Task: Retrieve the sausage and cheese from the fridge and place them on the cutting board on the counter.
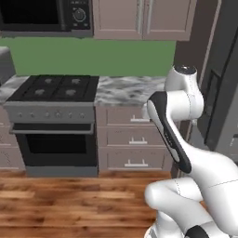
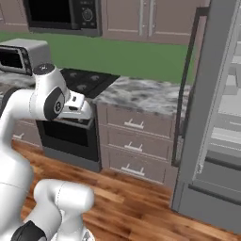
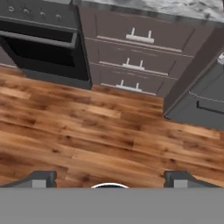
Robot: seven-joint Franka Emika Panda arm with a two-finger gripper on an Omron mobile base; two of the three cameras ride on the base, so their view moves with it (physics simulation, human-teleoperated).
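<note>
While the tool point(image 3: 109, 177) gapes, stove point(image 1: 53, 88) flanks counter point(image 1: 130, 90).

A home kitchen, simulated

A black gas stove point(image 1: 55, 88) with an oven below is the anchor: just right of it runs the counter point(image 1: 128, 89), marbled grey-and-white stone over brown drawers point(image 3: 133, 65) with silver handles. Above the stove hangs a microwave point(image 1: 46, 16), with brown wall cabinets point(image 1: 142, 18) to its right and a green wall behind. Left of the stove sits a toaster oven point(image 2: 21, 55). Past the counter's far end stands the fridge point(image 2: 216, 108), tall, grey, its door open. Wooden plank floor point(image 3: 87, 127) lies in front.
</note>
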